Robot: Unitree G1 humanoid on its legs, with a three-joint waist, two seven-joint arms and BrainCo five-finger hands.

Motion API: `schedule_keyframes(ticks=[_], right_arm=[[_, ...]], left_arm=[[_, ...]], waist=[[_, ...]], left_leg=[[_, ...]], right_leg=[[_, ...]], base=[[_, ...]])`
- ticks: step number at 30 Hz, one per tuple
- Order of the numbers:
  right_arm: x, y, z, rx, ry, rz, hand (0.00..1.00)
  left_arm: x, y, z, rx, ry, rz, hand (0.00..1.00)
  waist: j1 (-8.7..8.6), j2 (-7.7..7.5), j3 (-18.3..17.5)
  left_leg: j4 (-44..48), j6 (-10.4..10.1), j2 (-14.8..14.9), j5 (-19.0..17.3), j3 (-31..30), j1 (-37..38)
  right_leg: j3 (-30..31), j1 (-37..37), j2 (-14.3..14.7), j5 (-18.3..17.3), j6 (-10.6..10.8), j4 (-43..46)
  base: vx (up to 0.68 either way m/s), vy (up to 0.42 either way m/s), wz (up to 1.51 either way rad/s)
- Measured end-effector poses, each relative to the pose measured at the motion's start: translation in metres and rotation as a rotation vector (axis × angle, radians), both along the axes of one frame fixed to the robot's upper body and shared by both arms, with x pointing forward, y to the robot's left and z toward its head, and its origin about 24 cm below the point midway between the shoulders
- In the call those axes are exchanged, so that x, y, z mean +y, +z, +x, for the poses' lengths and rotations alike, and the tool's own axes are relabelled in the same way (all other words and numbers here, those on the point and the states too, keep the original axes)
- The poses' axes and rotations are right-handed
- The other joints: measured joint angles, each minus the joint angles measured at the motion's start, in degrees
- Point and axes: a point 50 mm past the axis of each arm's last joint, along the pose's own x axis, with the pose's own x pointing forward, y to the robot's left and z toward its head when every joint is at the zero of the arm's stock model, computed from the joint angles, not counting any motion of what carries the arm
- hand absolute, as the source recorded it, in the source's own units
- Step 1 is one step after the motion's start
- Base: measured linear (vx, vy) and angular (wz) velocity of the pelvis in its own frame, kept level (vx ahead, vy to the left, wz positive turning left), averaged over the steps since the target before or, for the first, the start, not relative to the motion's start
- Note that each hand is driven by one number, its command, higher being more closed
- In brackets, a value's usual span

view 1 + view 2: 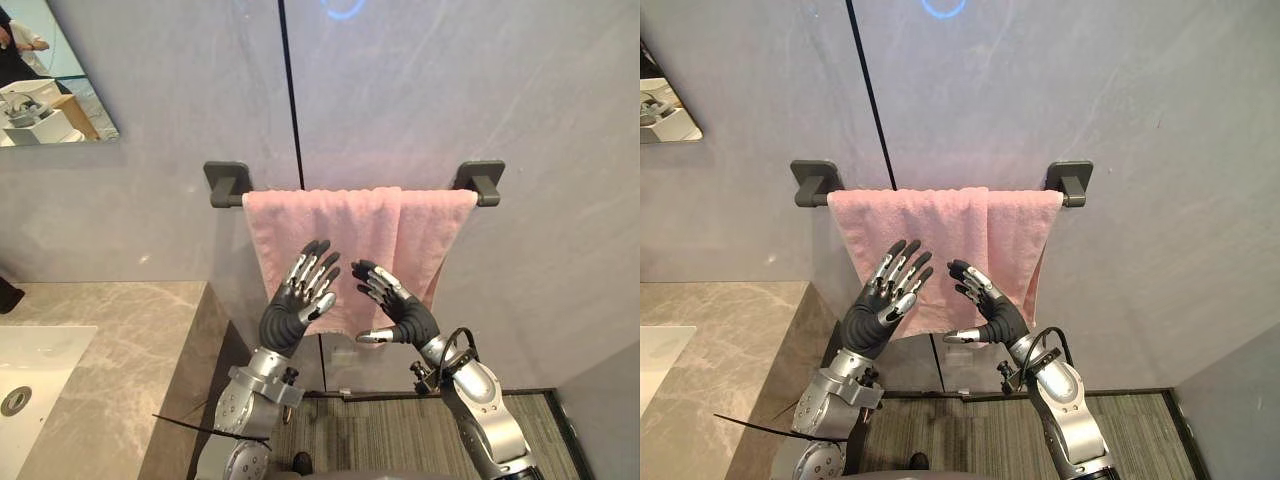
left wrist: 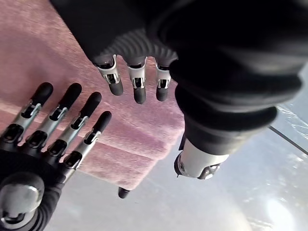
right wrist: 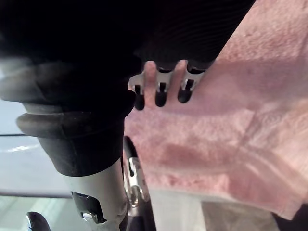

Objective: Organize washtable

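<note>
- Nearest, low on the robot's left: marble washtable top with a white sink set in it.
- Left hand is up in front of the towel, fingers straight and spread, holding nothing.
- Right hand sits just beside it, fingers loosely bent, thumb out, also empty.
- Can't tell if either hand actually touches the cloth.
- Pink towel hangs folded over the dark rail, right behind both hands.
- Grey wall at the back, mirror up in the left corner.
</note>
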Motion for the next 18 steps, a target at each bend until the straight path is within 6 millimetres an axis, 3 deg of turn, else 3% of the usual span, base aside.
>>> schedule_keyframes(ticks=[8, 18], right_arm=[[-0.012, -0.022, 0.006, 0.075, -0.133, -0.076, 0.00], [-0.025, -0.035, 0.019, 0.124, -0.363, -0.085, 0.00]], left_arm=[[0.009, -0.026, 0.004, 0.101, 0.059, 0.096, 0.00], [0.023, -0.047, 0.028, 0.210, 0.239, 0.199, 0.00]], waist=[[-0.17, -0.10, 0.37], [-0.21, -0.70, 0.82]], left_leg=[[0.00, -0.01, -0.01, -0.01, 0.02, -0.28], [0.02, -0.01, -0.08, -0.01, -0.12, -0.71]], right_leg=[[-0.01, -0.24, 0.00, 0.00, -0.01, -0.09], [-0.15, -0.51, -0.02, 0.00, -0.01, -0.24]], base=[[0.00, 0.000, 0.00], [0.00, 0.000, 0.00]])
